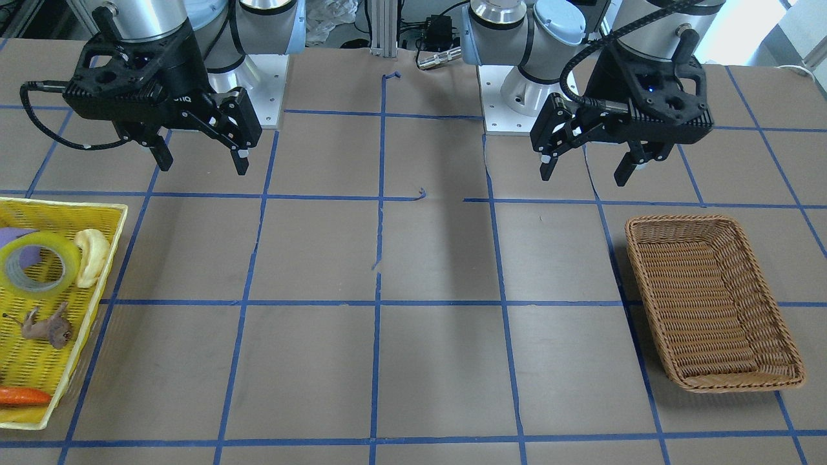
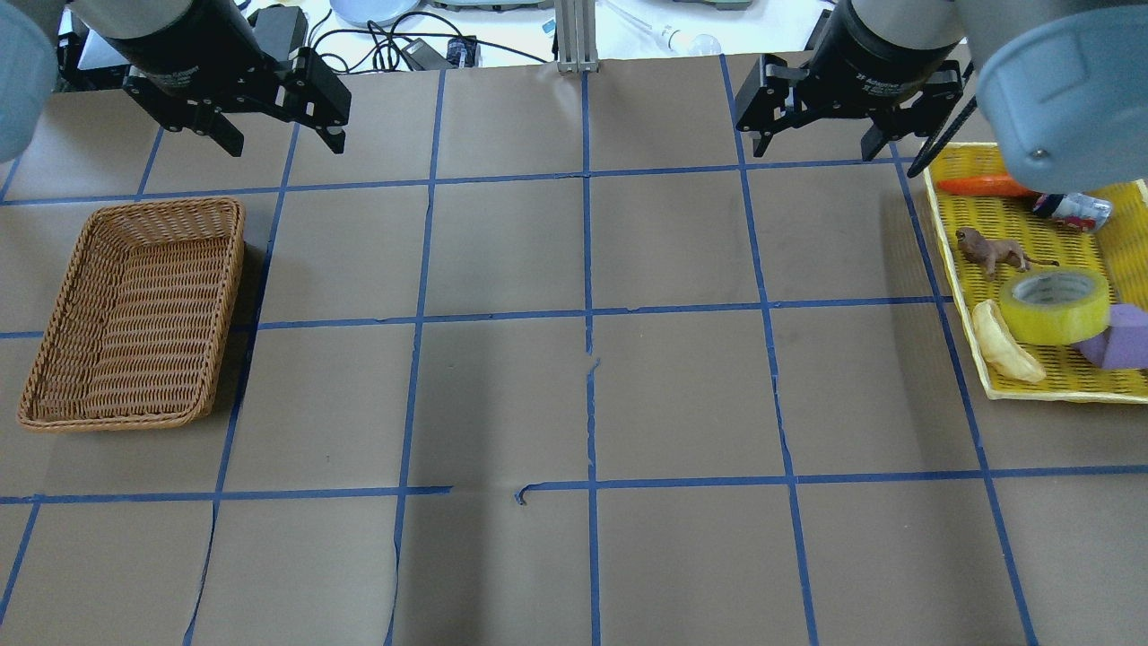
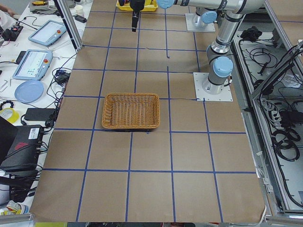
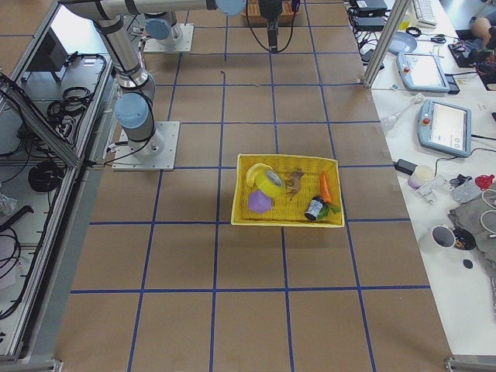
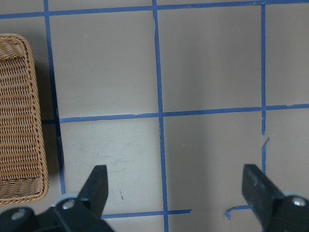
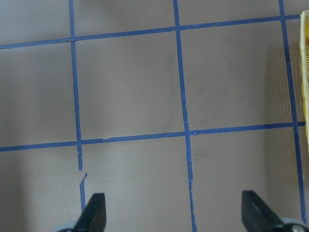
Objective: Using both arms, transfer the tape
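The yellow tape roll (image 1: 22, 279) (image 2: 1055, 316) (image 4: 273, 184) lies tilted in a yellow plastic basket (image 1: 106, 258) (image 2: 949, 224) at the table's end on my right. My right gripper (image 1: 203, 169) (image 2: 816, 154) hangs open and empty above the table, beside the basket and well away from the tape. In the right wrist view (image 6: 174, 198) it shows bare paper and the basket's edge (image 6: 305, 72). My left gripper (image 1: 583, 179) (image 2: 287, 150) (image 5: 175, 174) hangs open and empty above the table near a brown wicker basket (image 1: 711, 303) (image 2: 134, 314) (image 5: 19, 121).
The yellow basket also holds a pale banana toy (image 2: 1004, 341), a purple block (image 2: 1121, 336), a brown animal figure (image 2: 991, 251), a carrot (image 2: 982, 186) and a small bottle (image 2: 1072, 211). The wicker basket (image 3: 130, 111) has nothing in it. Blue tape lines form a grid on the brown paper.
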{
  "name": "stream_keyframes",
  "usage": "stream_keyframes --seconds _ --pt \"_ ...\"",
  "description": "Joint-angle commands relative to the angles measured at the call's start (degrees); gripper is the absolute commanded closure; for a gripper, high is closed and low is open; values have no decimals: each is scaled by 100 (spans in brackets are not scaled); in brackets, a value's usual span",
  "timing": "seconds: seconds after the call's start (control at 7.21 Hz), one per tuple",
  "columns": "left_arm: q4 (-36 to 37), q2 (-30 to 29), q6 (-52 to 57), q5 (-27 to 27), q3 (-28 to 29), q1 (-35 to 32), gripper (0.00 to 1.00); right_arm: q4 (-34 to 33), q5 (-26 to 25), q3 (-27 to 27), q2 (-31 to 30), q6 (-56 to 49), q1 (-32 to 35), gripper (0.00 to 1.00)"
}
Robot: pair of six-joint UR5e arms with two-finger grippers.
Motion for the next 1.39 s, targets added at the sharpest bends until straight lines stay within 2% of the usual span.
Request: stream_keyframes --seconds 0.0,1.11,1.25 --pt "0 0 0 0 -1 0 0 59 -44 16 -51 -11 -9 0" --pt "0 17 0 -9 -10 0 0 86 -27 52 -51 -46 -9 0" --pt "0 9 0 0 -1 0 0 269 -62 60 -34 -63 -27 0"
